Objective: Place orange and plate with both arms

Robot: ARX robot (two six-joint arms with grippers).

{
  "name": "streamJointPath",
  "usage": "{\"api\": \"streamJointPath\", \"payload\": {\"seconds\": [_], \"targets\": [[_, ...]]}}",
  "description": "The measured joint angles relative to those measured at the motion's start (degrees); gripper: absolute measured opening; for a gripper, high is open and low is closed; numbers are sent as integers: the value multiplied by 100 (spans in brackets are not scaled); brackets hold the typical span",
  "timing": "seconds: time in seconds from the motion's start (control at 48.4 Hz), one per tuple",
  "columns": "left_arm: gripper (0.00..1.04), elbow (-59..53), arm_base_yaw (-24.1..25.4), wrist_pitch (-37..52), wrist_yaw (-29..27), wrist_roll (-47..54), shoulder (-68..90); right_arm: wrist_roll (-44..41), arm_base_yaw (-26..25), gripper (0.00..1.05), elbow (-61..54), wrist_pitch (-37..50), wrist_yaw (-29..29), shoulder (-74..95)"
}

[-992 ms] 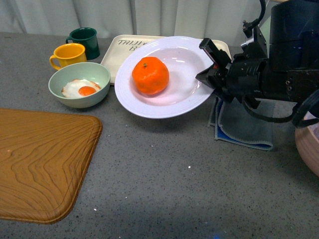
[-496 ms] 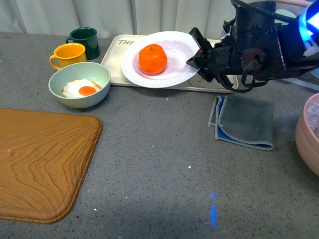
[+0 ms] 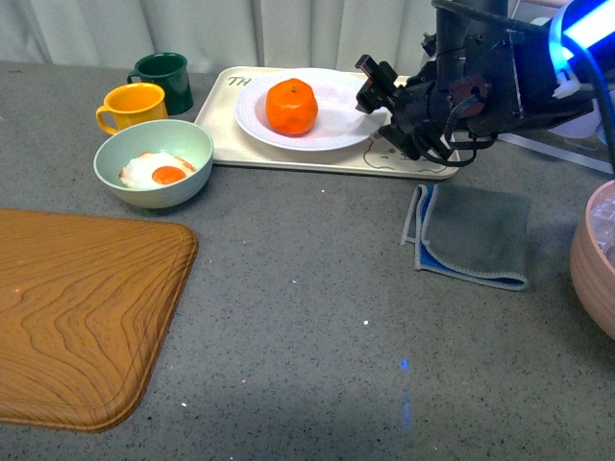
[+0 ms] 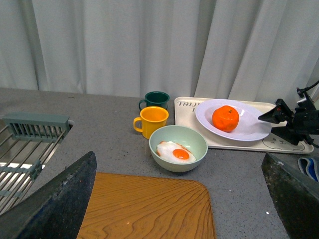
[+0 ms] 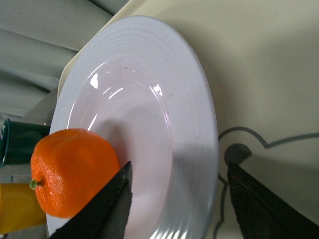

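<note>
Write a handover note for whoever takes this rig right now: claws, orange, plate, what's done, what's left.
The right claw looks open, with one finger on each side of the plate rim and a gap showing.
The left claw is open and empty, well back from the dishes.
The plate lies flat on the cream tray at the back, and the orange sits on the plate.
Done: orange on plate, plate set on tray.
Left: probably only backing the right claw off the rim without nudging the plate.

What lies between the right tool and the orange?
Only bare white plate surface lies between the right tool and the orange, as the front view shows.
</note>
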Motion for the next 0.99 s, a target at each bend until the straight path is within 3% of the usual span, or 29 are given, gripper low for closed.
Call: {"api": "streamJointPath", "payload": {"seconds": [0.248, 0.289, 0.413, 0.475, 0.558, 0.661, 0.888, 0.992], "targets": [[98, 0, 0, 0, 0, 0, 0, -1204, 151, 96, -1633, 688, 1023, -1300], [98, 0, 0, 0, 0, 0, 0, -1440, 192, 97, -1891, 1021, 1294, -1445], [98, 0, 0, 0, 2, 0, 0, -3027, 286, 78, -3445, 3569, 2850, -2173], [98, 0, 0, 0, -2, 0, 2, -3497, 275, 71, -4052, 4231, 2929, -2509], [98, 0, 0, 0, -2, 0, 0, -4087, 107, 53, -5272, 5134, 2839, -3353], [98, 0, 0, 0, 2, 0, 0, -4315, -142, 33, -6345, 5455, 2686, -4063], [98, 0, 0, 0, 2, 0, 0, -4419, -417, 1, -7694, 5650, 2426, -4966], [98, 0, 0, 0, 0, 0, 0, -4437, -509, 1, -8207, 5683, 2306, -5471]]}}
